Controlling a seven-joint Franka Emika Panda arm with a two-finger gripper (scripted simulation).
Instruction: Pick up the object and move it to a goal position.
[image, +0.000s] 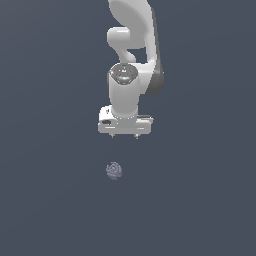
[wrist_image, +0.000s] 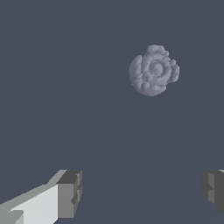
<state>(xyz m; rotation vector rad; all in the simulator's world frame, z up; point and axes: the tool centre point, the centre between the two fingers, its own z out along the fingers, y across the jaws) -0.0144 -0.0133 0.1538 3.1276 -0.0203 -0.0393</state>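
Note:
The object (image: 114, 170) is a small roundish grey-lavender lump with a bumpy spiral surface. It lies on the dark grey floor, below my white gripper (image: 124, 136) in the exterior view and slightly toward that view's left. In the wrist view the object (wrist_image: 153, 70) lies ahead of the gripper (wrist_image: 142, 192), apart from both fingertips (wrist_image: 70, 192). The jaws stand wide apart and hold nothing.
The white arm (image: 131, 50) rises behind the gripper toward the top of the exterior view. A plain dark grey floor (image: 200, 200) lies all around.

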